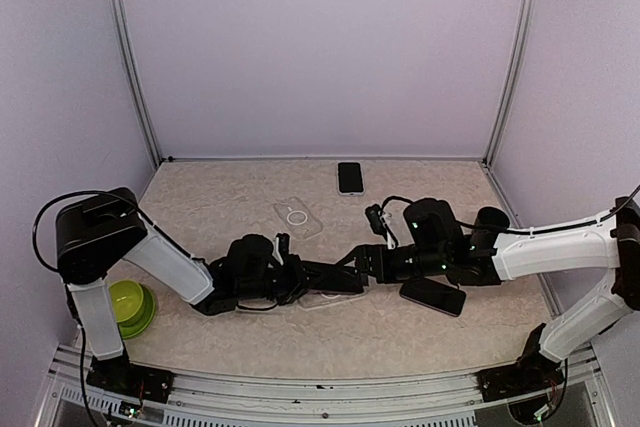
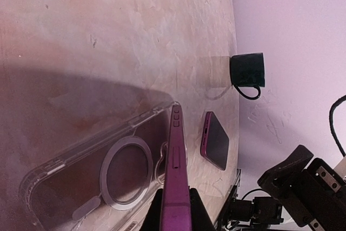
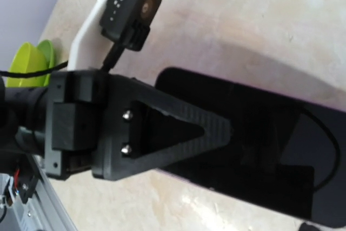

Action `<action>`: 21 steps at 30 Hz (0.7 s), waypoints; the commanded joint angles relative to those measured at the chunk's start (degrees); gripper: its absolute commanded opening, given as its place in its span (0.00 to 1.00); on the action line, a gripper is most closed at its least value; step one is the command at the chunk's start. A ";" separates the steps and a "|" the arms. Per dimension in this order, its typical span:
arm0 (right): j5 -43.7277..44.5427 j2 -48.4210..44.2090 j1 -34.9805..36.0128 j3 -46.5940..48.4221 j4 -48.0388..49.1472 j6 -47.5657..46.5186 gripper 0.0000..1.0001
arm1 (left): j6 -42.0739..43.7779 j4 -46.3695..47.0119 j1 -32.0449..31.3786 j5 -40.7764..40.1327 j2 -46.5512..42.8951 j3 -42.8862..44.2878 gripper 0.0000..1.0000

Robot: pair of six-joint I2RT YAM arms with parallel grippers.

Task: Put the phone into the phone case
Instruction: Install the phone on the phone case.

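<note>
The phone (image 2: 174, 155), clamped edge-on in the left gripper (image 2: 175, 206), stands tilted over the clear case (image 2: 65, 177) lying under it, so insertion looks in hand; next it must be laid flat and pressed in, perhaps by the right gripper (image 1: 366, 261), jaws apart nearby.

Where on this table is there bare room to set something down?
Free: far left, between the wall and the clear case; the near strip right of the green bowl. Crowded: the middle, where the left gripper holds the purple phone over a second case, dark phone beside.
</note>
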 commanded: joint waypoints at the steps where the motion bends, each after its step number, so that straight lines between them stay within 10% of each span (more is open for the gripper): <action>1: 1.55 -0.30 -0.34 -0.85 -1.33 -0.40 1.00 | 4.34 -3.23 0.36 -0.99 -3.42 -1.75 0.00; 21: 2.87 3.58 -5.44 -1.82 -3.22 -3.38 1.00 | 1.32 2.04 -0.19 0.91 -1.73 -0.91 0.00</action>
